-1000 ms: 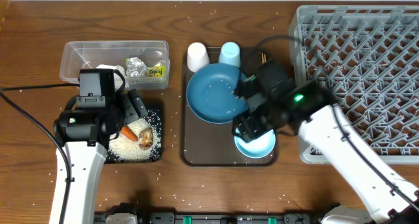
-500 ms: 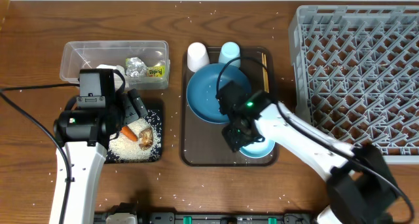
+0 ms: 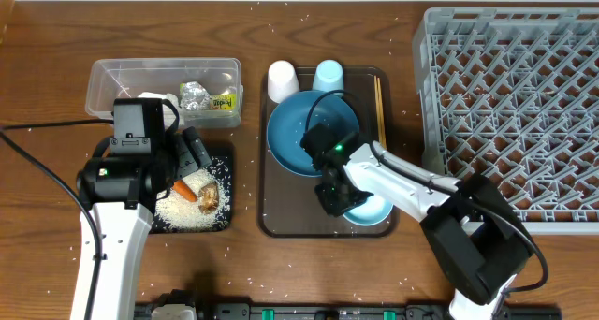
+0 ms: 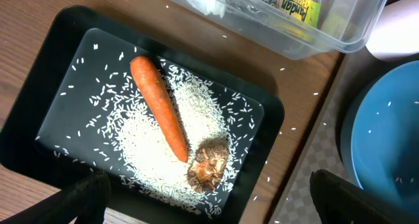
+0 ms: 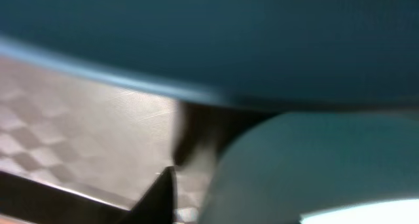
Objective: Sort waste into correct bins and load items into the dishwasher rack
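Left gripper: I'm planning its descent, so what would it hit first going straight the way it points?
Likely the brown food lump beside the orange carrot, on the loose white rice in the black tray; depth is unclear.

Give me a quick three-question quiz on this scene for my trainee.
1. True or false: the orange carrot lies in the black tray with the rice.
2. Which lies in the clear tub beside the foil ball? A) chopsticks B) green-yellow packet C) white bowl
3. How many cups stand on the brown serving tray?
Key: 1 true; 2 B; 3 two, the white cup and the light-blue cup.
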Tool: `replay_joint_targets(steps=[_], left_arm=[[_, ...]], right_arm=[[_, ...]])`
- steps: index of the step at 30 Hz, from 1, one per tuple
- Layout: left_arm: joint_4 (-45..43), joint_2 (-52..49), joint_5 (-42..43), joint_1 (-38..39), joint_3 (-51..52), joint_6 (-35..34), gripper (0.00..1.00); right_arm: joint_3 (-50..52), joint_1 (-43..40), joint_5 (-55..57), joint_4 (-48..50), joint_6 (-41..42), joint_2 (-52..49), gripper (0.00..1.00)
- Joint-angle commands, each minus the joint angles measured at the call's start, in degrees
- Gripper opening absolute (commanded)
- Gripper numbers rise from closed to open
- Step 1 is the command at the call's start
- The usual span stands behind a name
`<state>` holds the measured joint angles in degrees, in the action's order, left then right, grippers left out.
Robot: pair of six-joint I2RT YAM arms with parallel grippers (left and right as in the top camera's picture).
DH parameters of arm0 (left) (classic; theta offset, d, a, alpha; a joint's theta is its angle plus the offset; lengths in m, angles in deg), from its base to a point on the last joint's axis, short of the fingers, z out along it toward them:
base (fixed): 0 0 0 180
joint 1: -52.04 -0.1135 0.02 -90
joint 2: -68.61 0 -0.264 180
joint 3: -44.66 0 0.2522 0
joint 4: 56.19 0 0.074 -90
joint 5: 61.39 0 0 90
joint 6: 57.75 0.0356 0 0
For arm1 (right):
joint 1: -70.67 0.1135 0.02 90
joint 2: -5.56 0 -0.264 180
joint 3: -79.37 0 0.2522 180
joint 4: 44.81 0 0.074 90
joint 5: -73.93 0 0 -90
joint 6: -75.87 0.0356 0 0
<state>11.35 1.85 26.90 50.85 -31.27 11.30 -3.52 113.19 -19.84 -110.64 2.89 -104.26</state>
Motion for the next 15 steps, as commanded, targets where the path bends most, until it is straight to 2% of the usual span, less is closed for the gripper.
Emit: replay_joint_targets(steps=[1,3,10,15], left_arm=[[0.17,-0.2,-0.48,-0.11,0.07,0.31,0.98],[0.17,-0.2,-0.48,-0.11,0.07,0.33,0.98],[0.17,-0.2,-0.48,-0.13,0.07,0.33,0.98],[0.17,-0.2,-0.48,-0.13,0.07,0.33,0.98]], right_arm=[[0.26,1.44,0.55,0.9,1.42,-1.64,0.04],[0.24,1.44,0.52,1.11,1.84,-1.62,0.01],[-0.98,1.18,-1.99,-0.59,2.43,-0.17,0.01],[-3.13,-1.62,-5.44,-2.95,0.26,6.93,0.01]])
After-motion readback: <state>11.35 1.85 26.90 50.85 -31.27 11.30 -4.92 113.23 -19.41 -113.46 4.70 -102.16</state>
